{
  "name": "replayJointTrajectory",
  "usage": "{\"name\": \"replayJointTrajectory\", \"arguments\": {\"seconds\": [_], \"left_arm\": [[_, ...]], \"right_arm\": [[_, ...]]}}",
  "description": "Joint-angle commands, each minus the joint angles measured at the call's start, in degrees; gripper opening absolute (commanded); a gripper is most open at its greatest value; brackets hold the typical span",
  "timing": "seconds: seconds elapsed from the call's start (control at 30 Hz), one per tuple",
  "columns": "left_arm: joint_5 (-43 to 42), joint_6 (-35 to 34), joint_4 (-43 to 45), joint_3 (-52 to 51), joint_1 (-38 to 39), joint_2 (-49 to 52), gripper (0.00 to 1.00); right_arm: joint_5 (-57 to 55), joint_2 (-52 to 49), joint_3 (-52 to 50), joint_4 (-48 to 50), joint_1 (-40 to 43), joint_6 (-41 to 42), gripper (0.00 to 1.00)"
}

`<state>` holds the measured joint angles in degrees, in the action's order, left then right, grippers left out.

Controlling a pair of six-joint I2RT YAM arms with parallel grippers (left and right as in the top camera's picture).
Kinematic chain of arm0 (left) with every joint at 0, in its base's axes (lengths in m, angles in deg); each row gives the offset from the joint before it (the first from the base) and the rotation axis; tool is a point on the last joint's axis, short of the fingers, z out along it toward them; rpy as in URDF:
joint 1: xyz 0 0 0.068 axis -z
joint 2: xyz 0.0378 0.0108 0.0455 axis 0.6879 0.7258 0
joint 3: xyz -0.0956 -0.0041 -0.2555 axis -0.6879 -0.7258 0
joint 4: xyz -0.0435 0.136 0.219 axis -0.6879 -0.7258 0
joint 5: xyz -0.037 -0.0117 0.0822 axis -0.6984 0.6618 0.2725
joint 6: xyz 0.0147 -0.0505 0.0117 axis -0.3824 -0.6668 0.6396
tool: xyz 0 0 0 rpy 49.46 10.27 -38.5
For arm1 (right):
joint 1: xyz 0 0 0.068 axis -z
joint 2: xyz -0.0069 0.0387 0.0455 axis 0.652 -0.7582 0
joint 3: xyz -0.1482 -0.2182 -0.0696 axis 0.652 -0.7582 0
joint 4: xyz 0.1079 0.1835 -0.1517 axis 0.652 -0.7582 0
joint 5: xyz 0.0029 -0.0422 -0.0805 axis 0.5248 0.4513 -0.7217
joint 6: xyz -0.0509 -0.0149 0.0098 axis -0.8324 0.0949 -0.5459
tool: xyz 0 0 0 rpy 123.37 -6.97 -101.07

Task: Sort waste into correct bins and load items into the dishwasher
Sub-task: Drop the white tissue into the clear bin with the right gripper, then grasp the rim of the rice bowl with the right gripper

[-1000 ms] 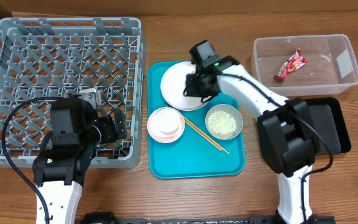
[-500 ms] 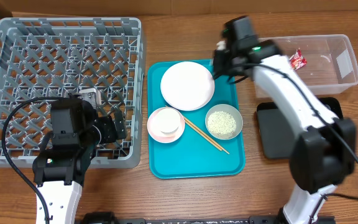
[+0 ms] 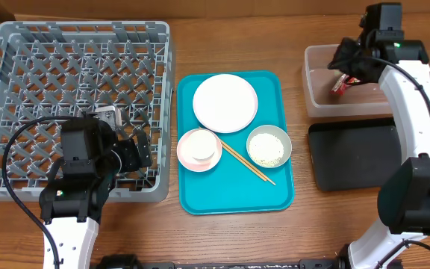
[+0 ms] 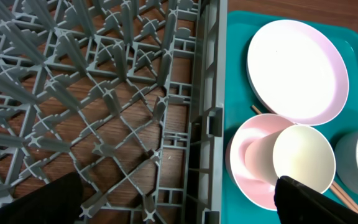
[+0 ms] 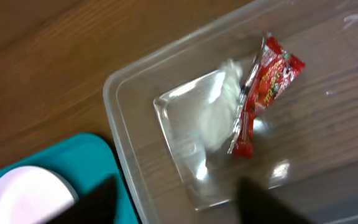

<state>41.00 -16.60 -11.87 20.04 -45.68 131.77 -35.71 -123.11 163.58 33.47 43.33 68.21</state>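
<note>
My right gripper hangs open over the left end of the clear tub. In the right wrist view its blurred fingers stand wide apart with nothing between them. Below them in the clear tub a white crumpled scrap lies beside the red snack wrapper. My left gripper is open over the near right corner of the grey dish rack. On the teal tray sit the white plate, a pink bowl with a cup in it, a grey bowl of rice and chopsticks.
The black tray lies just in front of the clear tub. The teal serving tray sits between the rack and the bins. My left arm's cable loops along the rack's near wall.
My right arm swung from the white plate on the teal tray over to the clear tub and its jaws opened. The white scrap now lies in the tub. The left arm has not moved.
</note>
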Motion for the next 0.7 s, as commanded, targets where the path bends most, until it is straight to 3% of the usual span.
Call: {"name": "replayJointTrajectory", "arguments": {"seconds": [0.0,0.1,0.3,0.47,0.67], "left_arm": [[-0.7,-0.2,0.4,1.7,0.3,0.2,1.00],[-0.7,-0.2,0.4,1.7,0.3,0.2,1.00],[-0.7,-0.2,0.4,1.7,0.3,0.2,1.00],[-0.6,-0.2,0.4,1.7,0.3,0.2,1.00],[-0.7,-0.2,0.3,1.7,0.3,0.2,1.00]], "right_arm": [[1.9,1.4,1.0,-2.0,0.7,-1.3,0.88],[2.0,3.3,1.6,-4.5,0.6,-1.2,1.00],[9.7,9.8,1.8,-9.3,-1.0,-0.6,1.00],[11.5,9.9,0.4,-18.3,-6.9,-1.0,0.83],[3.0,9.9,-4.4,-19.7,-19.3,1.9,0.73]]}}
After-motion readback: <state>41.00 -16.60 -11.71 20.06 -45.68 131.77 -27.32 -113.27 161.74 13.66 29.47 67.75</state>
